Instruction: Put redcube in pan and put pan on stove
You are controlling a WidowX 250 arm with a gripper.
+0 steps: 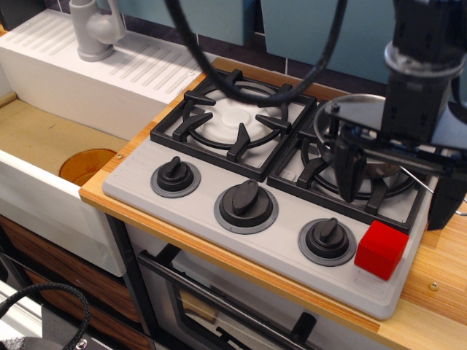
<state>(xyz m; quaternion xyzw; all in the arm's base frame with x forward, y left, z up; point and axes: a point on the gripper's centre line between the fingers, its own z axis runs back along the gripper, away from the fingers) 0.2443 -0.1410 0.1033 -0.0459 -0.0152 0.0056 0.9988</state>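
The gripper (394,182), jaws spread and empty above the pan (357,138), should be lowered squarely over the redcube (381,250).

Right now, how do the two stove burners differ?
The left burner is bare, its white disc fully visible; the right burner carries the steel pan. The open gripper hangs over the right burner, none over the left. Both share black grates on the grey stove.

Red cube (381,249) on stove (241,219) front corner, steel pan (350,120) on right burner
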